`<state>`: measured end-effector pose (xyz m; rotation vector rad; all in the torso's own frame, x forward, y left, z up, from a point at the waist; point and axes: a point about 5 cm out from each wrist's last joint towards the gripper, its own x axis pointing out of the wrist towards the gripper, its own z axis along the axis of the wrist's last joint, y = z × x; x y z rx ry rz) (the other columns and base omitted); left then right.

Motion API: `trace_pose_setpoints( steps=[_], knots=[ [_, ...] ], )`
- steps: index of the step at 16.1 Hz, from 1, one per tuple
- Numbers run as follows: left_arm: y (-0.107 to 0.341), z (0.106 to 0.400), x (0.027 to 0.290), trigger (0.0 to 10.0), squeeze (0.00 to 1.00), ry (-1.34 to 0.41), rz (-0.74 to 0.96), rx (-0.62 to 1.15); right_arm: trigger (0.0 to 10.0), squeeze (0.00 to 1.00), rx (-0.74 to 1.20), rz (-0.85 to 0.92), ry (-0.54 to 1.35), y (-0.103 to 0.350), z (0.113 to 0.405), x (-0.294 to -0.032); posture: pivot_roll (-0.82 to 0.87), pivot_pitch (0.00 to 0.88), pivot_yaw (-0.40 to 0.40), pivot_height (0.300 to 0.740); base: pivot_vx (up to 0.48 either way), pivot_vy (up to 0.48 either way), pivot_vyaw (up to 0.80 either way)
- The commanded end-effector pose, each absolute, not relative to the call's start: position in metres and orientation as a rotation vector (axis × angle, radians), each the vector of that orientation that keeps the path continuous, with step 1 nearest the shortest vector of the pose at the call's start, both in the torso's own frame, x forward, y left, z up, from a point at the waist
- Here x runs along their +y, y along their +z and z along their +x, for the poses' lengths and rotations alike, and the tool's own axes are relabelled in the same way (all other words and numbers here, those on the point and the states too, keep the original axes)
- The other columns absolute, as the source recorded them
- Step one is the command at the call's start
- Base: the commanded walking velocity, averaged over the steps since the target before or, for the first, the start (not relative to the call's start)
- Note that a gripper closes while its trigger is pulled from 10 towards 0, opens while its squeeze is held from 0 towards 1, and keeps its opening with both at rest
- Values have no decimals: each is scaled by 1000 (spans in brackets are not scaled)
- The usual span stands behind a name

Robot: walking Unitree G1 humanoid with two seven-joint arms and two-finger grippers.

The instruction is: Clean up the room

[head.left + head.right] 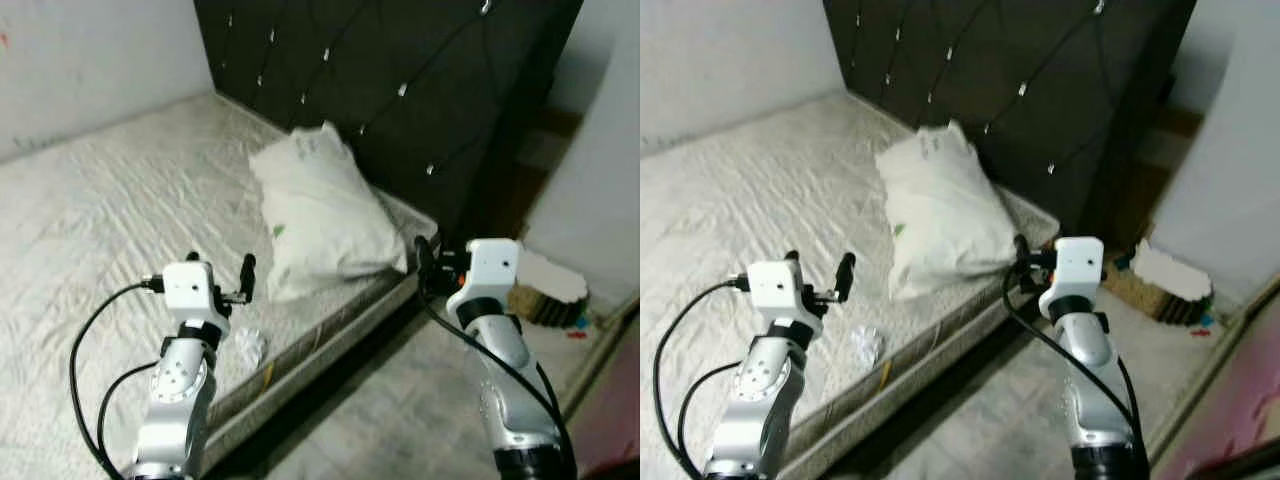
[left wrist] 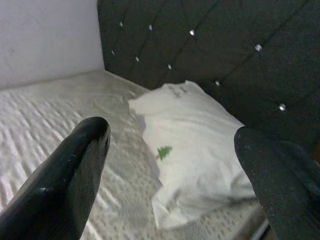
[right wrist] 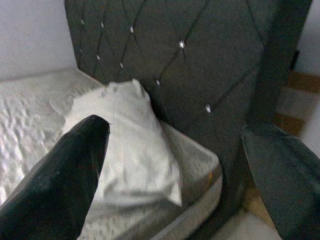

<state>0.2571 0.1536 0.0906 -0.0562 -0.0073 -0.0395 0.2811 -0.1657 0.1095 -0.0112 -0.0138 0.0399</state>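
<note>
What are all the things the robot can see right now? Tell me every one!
bed: one, pale grey patterned cover, reaching from the wall to the near edge.
headboard: one, black, padded with shiny studs, behind the bed.
pillow: one, white with a small green mark, leaning against the headboard at the bed's corner.
crumpled wrapper: one, whitish, on the bed near its edge.
basket: one, woven brown with something white on top, on the floor by the wall; blurry.
small bits: a few, red and blue, on the floor by the basket.
left pincer: one, black fingers open, over the bed, pointing at the pillow.
right pincer: one, black fingers open, beside the bed's corner.
</note>
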Motion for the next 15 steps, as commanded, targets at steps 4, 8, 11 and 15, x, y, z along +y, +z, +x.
trace_pose_setpoints(
  steps=[4, 8, 11, 15],
  knots=[
    [88, 258, 167, 10000, 0, 29, -77, 14, 10000, 0, -64, -11, 92, 120, 288, -149, 35, 0, -2, 740, 66, 0, 0],
    [89, 259, 164, 10000, 0, 28, -71, 14, 10000, 0, -57, -10, 92, 118, 289, -149, 37, 0, -8, 740, 0, 0, 778],
    [87, 259, 163, 10000, 0, 27, -102, 18, 10000, 0, -38, -13, 84, 112, 289, -150, 47, 0, -12, 740, 0, 0, 800],
    [88, 262, 163, 10000, 0, 26, -108, 24, 10000, 0, -48, -4, 91, 114, 293, -145, 48, 0, 1, 740, 0, 0, 800]
  ],
)
